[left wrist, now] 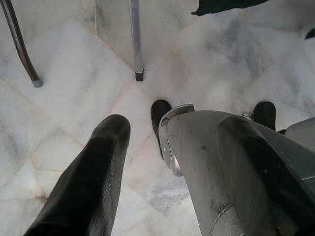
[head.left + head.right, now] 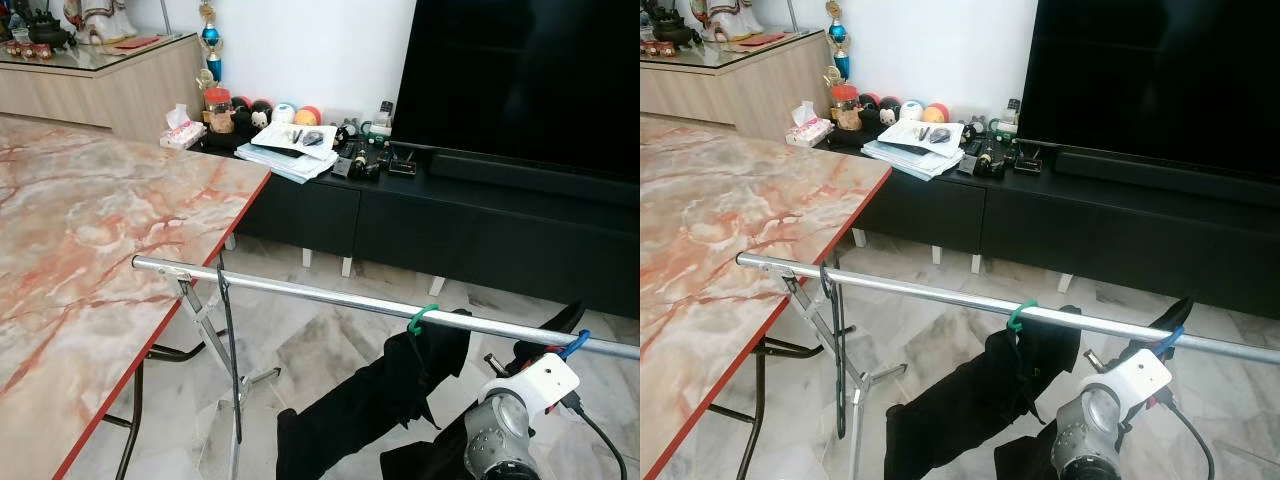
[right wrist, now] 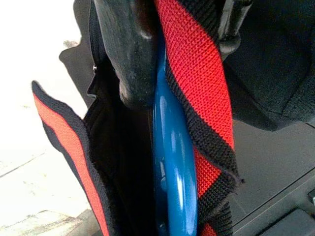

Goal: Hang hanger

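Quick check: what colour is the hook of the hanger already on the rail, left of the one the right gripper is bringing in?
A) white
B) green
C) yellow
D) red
B: a green hook sits over the metal rail, carrying a black garment.

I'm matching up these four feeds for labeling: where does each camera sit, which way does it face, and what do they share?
Left eye view: on the head, facing forward and down at the metal rail, green hanger and marble table; right arm shows.
Right eye view: the other eye, same scene; both share rail, blue hanger and TV.
Left wrist view: faces down at the marble floor; left gripper fingers apart.
Right wrist view: close on the blue hanger, red-and-black garment and one finger.
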